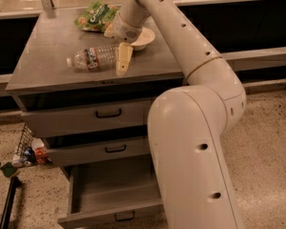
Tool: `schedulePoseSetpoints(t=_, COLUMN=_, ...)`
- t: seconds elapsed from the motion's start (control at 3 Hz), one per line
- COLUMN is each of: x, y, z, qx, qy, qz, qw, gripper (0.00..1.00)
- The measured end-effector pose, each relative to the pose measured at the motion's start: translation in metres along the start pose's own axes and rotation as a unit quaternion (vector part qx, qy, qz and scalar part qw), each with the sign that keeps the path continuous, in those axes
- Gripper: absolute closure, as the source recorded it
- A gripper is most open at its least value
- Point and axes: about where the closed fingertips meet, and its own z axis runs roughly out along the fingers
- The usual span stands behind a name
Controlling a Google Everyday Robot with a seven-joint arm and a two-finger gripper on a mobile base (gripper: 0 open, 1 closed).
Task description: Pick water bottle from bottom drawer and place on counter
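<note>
While the robot's thick white arm [195, 128] fills the right half of the view, bending up from the lower edge and reaching back over the cabinet, the grey table [43, 68] spreads across the upper left. Beneath it are three grey drawers. The top drawer [81, 120] and the middle drawer [86, 150] are pushed in, and the bottom drawer [109, 190] stands pulled out with its inside in view. At the back of the table lies a green snack bag [93, 17], with a white bowl [145, 38] to its right, partly behind the arm's wrist. The water bottle [93, 57] lies on its side on the table near the front edge, its white cap pointing left. The gripper [123, 60] hangs down at the bottle's base end and overlaps it. The gripper is fully open and does not grip the bottle.
</note>
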Motion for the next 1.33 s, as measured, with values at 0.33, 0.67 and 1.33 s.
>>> schedulePoseSetpoints(t=0.33, x=0.002, y=0.003, z=-0.004, qx=0.005, qy=-0.010, qz=0.004, qw=0.9999, gripper=0.00)
schedulePoseSetpoints(t=0.67, x=0.002, y=0.006, z=-0.029, qx=0.036, qy=-0.041, qz=0.016, qw=0.9984, gripper=0.00)
schedulePoseSetpoints(t=1.33, x=0.014, y=0.029, z=-0.076, qx=0.098, qy=-0.066, qz=0.031, qw=0.9925, gripper=0.00)
